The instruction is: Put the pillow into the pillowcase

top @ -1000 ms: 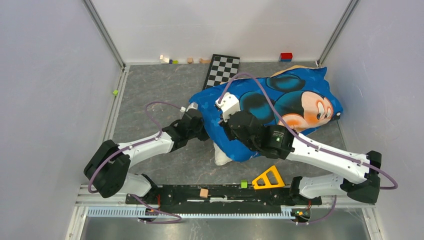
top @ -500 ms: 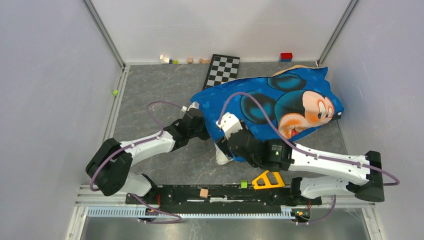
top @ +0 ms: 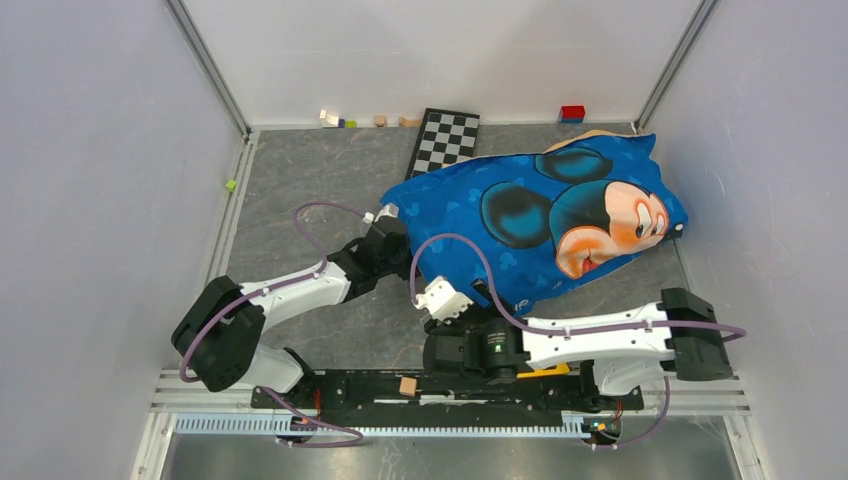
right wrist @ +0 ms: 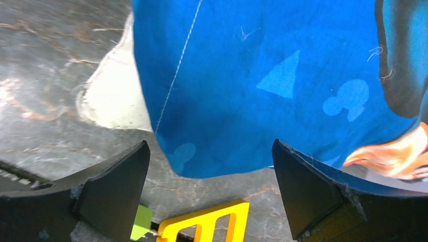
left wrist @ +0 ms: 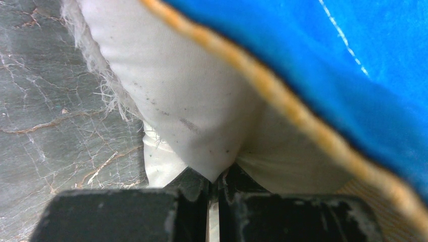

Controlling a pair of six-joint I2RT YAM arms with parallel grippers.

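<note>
The pillowcase (top: 540,215) is blue with a cartoon mouse print and an orange hem (left wrist: 282,101); it lies at the centre right of the table, bulging with the pillow inside. Off-white pillow fabric (left wrist: 192,85) sticks out of its near-left opening, and a corner shows in the right wrist view (right wrist: 113,101). My left gripper (top: 385,245) is at that opening, its jaws (left wrist: 214,179) shut on a fold of the pillow. My right gripper (top: 440,300) hangs open just in front of the pillowcase's near edge (right wrist: 222,166), nothing between its fingers (right wrist: 209,146).
A checkerboard (top: 445,140), a red block (top: 572,113) and small blocks (top: 335,120) line the back wall. A green cube (top: 230,185) sits at the left wall. A yellow triangle piece (right wrist: 207,224) and green cube (right wrist: 141,222) lie under the right gripper; a wooden cube (top: 407,385) rests on the front rail.
My right gripper opened, let go of the pillowcase and drew back toward the near edge. The case's near edge dropped over the pillow. The left arm stayed put.
</note>
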